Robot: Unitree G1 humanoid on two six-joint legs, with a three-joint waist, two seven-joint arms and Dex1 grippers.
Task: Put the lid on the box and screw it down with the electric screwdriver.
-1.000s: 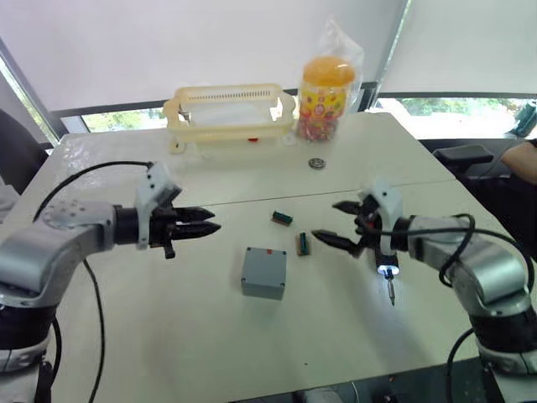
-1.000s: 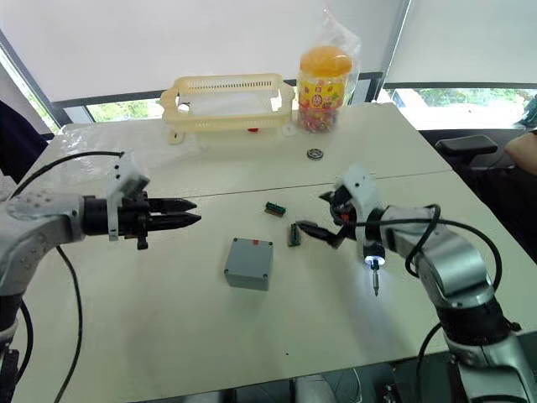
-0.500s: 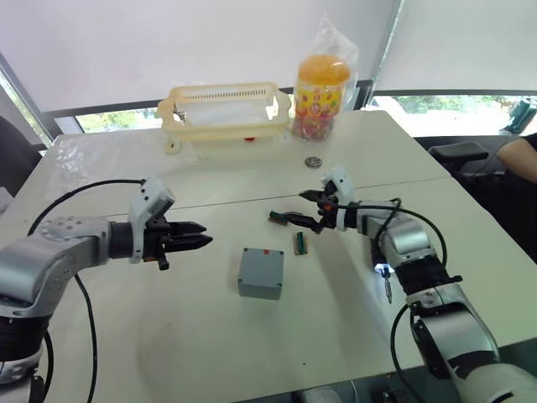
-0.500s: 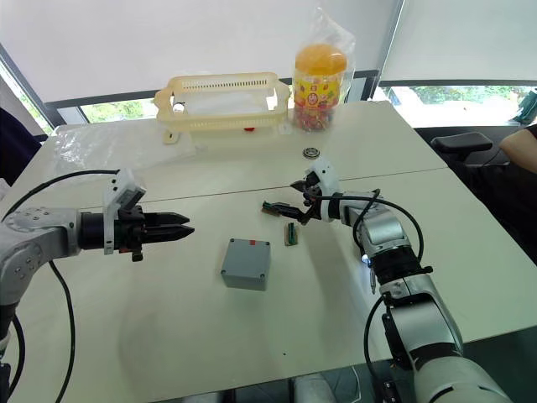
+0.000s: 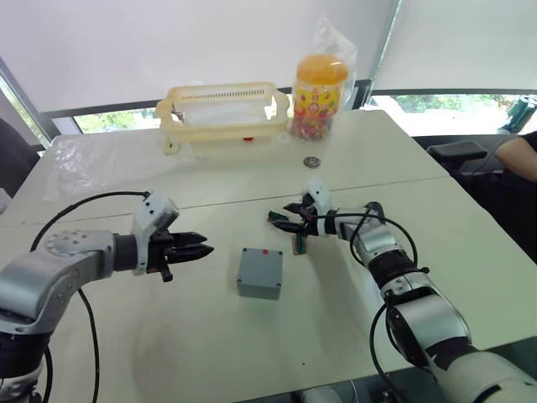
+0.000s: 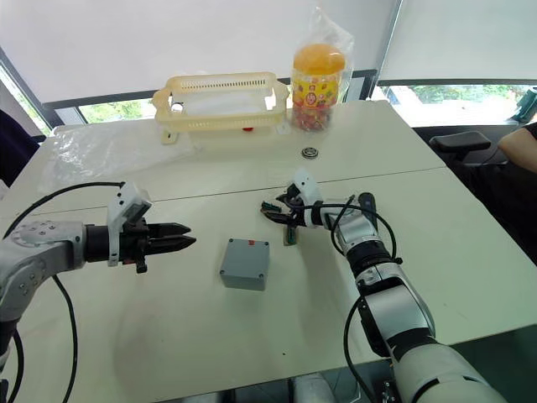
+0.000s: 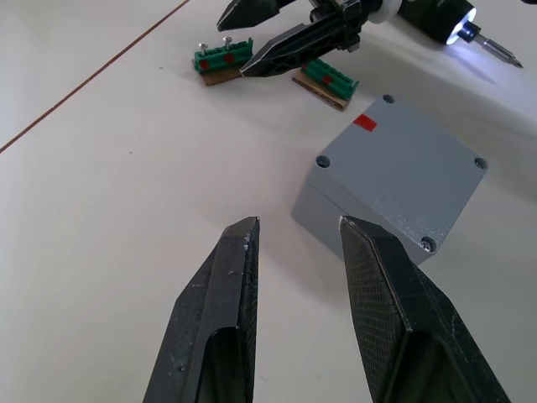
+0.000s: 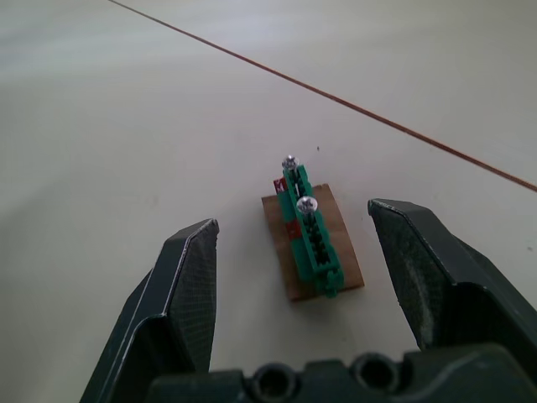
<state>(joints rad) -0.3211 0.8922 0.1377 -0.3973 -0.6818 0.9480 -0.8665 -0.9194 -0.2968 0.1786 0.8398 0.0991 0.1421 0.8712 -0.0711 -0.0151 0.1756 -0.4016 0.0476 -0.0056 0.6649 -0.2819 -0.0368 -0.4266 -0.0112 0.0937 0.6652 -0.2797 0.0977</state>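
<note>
The box [image 5: 260, 273] is a small grey cube in the middle of the table. A flat grey plate with a hole at each corner, the lid [image 7: 403, 168], closes its top and carries a red mark. My left gripper [image 5: 201, 248] hovers to the box's left, pointing at it, open by a narrow gap with nothing held. My right gripper [image 5: 281, 220] is open beyond the box, its fingers either side of a green piece [image 8: 306, 239] holding two screws. The electric screwdriver [image 7: 449, 18], tip lit white, shows beside my right wrist.
A second green piece [image 5: 299, 243] lies between the box and my right gripper. At the back stand a yellow slotted basket [image 5: 222, 109] and an orange-capped jar [image 5: 317, 88] in a clear bag, with a small round metal part [image 5: 312, 161] nearer. A person's arm [image 5: 516, 155] is at the right edge.
My right gripper has swung left from the table's right side to the green piece behind the box. My left gripper has sunk a little. The camera has shifted slightly.
</note>
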